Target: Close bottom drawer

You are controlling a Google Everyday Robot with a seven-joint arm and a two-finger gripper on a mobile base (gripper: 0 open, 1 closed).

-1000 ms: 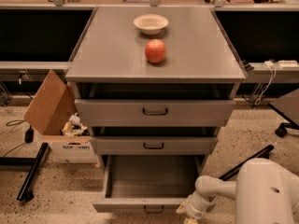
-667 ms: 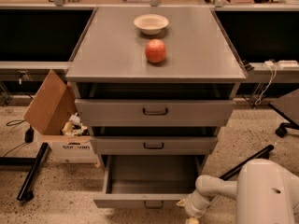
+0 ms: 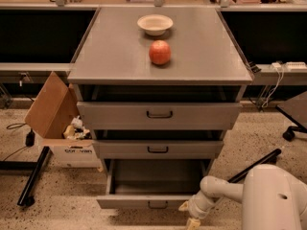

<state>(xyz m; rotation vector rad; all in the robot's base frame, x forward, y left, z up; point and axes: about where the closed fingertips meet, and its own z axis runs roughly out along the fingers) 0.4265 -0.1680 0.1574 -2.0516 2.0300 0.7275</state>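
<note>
Bottom drawer (image 3: 139,202) open (lowest of three), end effector (image 3: 188,214) at front corner

The bowl (image 3: 154,24) sits on the table (image 3: 110,56), near the back. The apple (image 3: 159,52) sits on the table too, just in front of the bowl. Under the table are three drawers, one below the other. The top drawer (image 3: 158,115) and the middle drawer (image 3: 158,149) stick out a little. The bottom drawer (image 3: 153,178) sticks out the most. The gripper (image 3: 188,215) is low down, just by the right end of the bottom drawer's front. A box (image 3: 57,119) stands on the floor, left of the drawers.
</note>
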